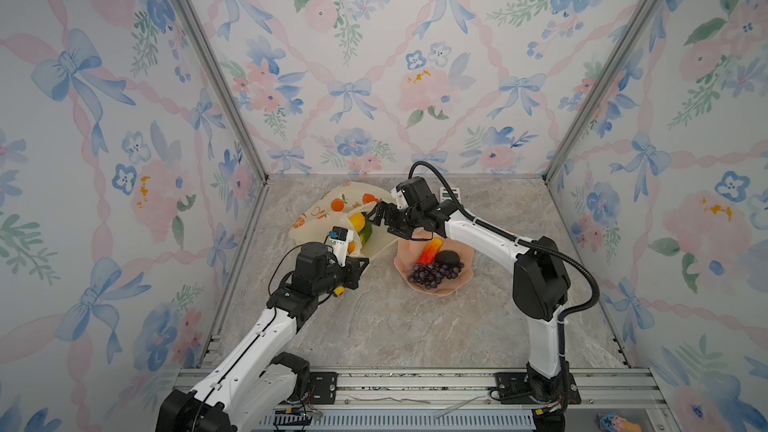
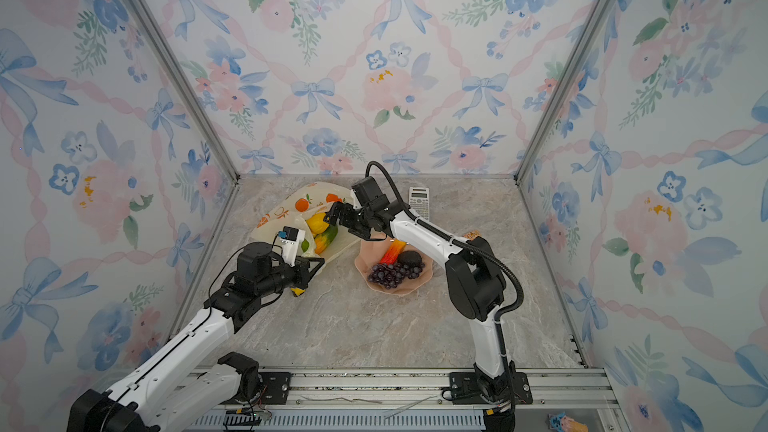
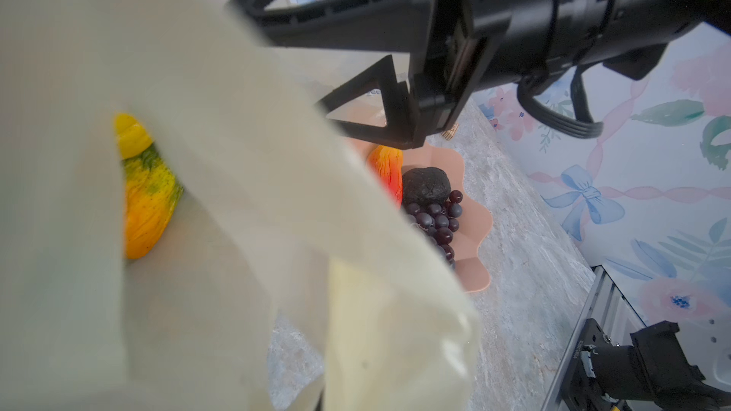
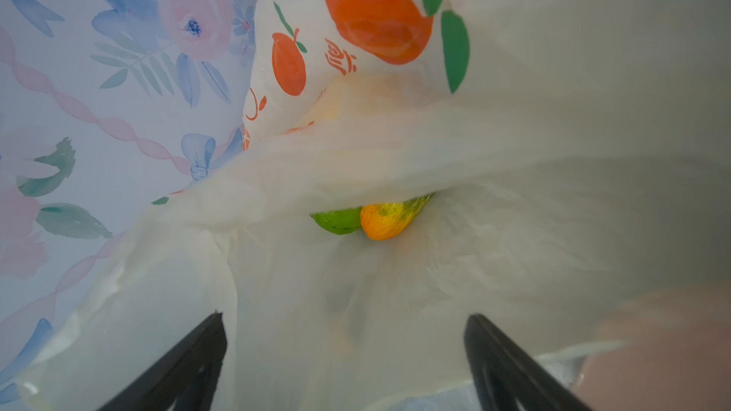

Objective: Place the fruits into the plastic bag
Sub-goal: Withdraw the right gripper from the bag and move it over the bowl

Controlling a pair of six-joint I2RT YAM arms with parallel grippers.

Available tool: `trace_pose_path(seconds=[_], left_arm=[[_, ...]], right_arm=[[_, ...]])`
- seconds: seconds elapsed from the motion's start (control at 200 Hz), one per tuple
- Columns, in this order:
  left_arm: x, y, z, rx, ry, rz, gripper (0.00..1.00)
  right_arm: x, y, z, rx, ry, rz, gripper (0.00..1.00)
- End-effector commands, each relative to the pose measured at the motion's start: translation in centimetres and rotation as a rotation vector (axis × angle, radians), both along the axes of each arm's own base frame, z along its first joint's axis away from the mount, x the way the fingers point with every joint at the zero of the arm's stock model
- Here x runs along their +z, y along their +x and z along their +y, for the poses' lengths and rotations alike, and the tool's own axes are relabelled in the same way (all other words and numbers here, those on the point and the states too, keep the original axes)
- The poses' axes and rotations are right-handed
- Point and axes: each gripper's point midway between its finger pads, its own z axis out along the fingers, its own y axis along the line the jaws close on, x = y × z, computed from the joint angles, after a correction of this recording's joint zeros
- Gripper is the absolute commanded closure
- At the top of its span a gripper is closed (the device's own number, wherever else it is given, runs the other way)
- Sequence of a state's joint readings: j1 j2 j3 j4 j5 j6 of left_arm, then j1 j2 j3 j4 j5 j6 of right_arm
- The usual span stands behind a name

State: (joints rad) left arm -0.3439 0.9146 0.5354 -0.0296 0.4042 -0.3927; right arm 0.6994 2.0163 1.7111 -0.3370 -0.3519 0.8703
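— Beside the pink scalloped plate (image 1: 465, 280), on the left arm's side, what lies on the table (image 1: 395, 326)?
— The plastic bag (image 1: 328, 209), its mouth turned toward the plate. A yellow fruit (image 1: 356, 220), an orange-green fruit (image 1: 366, 232) and a bright green fruit (image 4: 336, 222) sit inside it.
— And on the plate itself?
— A red-yellow fruit (image 1: 430, 250), a dark avocado (image 1: 448, 258) and the grape bunch (image 1: 434, 274).
— How are the hands?
— The left hand (image 1: 360, 263) is clamped tight on the bag's near edge, just beside the plate. The right hand (image 1: 372, 218) hovers past the plate's far rim at the bag's mouth, fingers spread wide, holding nothing.
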Motion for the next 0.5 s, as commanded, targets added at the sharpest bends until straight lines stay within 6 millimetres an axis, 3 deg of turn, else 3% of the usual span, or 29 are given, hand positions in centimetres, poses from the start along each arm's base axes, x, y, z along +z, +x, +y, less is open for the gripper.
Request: trace_pose_path(seconds=[0.0,0.23,0.32,0.355,0.495], left_arm=[[0.6,0.1,0.1,-0.001,0.016,-0.024,1.00],[0.7,0.2,0.3,0.014,0.020,-0.030,1.00],[0.8,0.2,0.3,0.013,0.019,-0.031,1.00],[0.8,0.3,0.3,0.013,0.018,-0.031,1.00],[0.8,0.2,0.2,0.008,0.012,-0.028,1.00]], right_arm=[[2.3,-1.9,-1.1,0.046,-0.016,-0.044,0.04],[4.6,-5.9,-5.1,0.097,-0.211,-0.174,0.04],[5.6,-7.4,-7.2,0.148,-0.332,-0.292,0.04],[6.9,-8.2,-8.3,0.161,-0.363,-0.353,0.04],[7.8,-10.1,-11.0,0.261,-0.497,-0.474,0.04]])
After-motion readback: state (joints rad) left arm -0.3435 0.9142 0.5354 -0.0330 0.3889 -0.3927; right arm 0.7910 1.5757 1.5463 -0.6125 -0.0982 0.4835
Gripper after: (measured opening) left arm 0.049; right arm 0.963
